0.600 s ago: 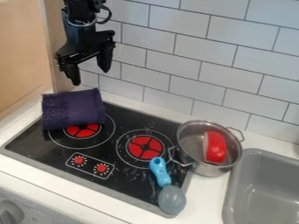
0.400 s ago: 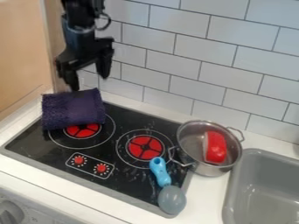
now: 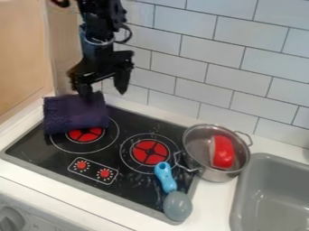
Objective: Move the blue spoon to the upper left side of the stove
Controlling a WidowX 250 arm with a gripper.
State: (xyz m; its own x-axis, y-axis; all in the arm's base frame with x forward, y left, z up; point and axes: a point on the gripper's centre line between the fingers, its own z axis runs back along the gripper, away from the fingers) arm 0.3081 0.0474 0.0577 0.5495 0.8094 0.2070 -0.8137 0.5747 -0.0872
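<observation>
The black gripper (image 3: 104, 93) hangs at the upper left, just above the back edge of the stove (image 3: 36, 150) and over the folded purple cloth. Its two fingers stand apart with nothing between them. The blue spoon (image 3: 166, 178) lies at the stove's right front, with its blue handle toward the right burner and its grey bowl (image 3: 177, 206) over the front right edge. A wide gap separates the gripper from the spoon.
A purple cloth (image 3: 75, 113) covers the stove's upper left corner. Right of the stove stands a metal pot (image 3: 206, 174) holding a red object (image 3: 222, 152). Beyond it is the grey sink (image 3: 274, 198). A tiled wall (image 3: 181, 67) rises behind the counter.
The gripper has come down and shifted to the right, closer to the cloth and the stove. Spoon, pot and cloth have stayed put.
</observation>
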